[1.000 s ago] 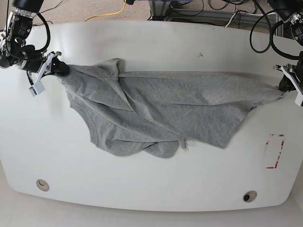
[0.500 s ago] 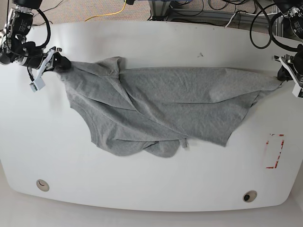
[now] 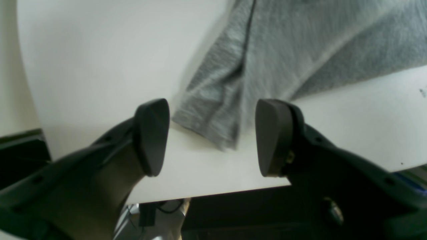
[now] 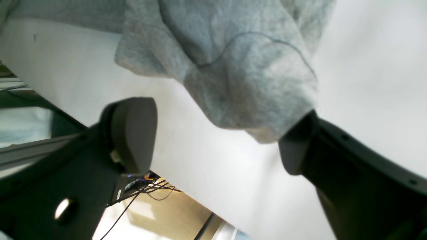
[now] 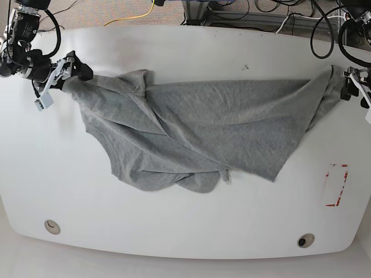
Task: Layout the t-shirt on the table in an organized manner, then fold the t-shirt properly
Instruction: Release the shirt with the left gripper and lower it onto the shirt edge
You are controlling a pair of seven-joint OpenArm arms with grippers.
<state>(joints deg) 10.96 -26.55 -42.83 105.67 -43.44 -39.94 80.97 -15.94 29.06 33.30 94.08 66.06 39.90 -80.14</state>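
The heather-grey t-shirt [image 5: 197, 124] lies stretched crosswise over the white table [image 5: 185, 46], wrinkled, with folds bunched at its near side. My right gripper [image 5: 72, 75] stands open at the shirt's left end. In the right wrist view that end [image 4: 240, 83] hangs loose between the spread fingers [image 4: 131, 133] of the gripper [image 4: 213, 143], brushing one pad. My left gripper [image 5: 349, 87] is open at the right end. The left wrist view shows a shirt corner [image 3: 213, 123] resting on the table between the parted fingers [image 3: 151, 136] of the gripper [image 3: 211, 136], ungripped.
A red dashed rectangle [image 5: 336, 185] marks the table near its right edge. Two round grommet holes [image 5: 52, 226] [image 5: 305, 240] sit near the front edge. Cables [image 5: 133, 17] run along the floor behind the table. Both grippers are close to the table's side edges.
Both grippers have opened and let go of the shirt ends. The right end has gone slack and bunched up. Both arms have shifted slightly toward the far edge.
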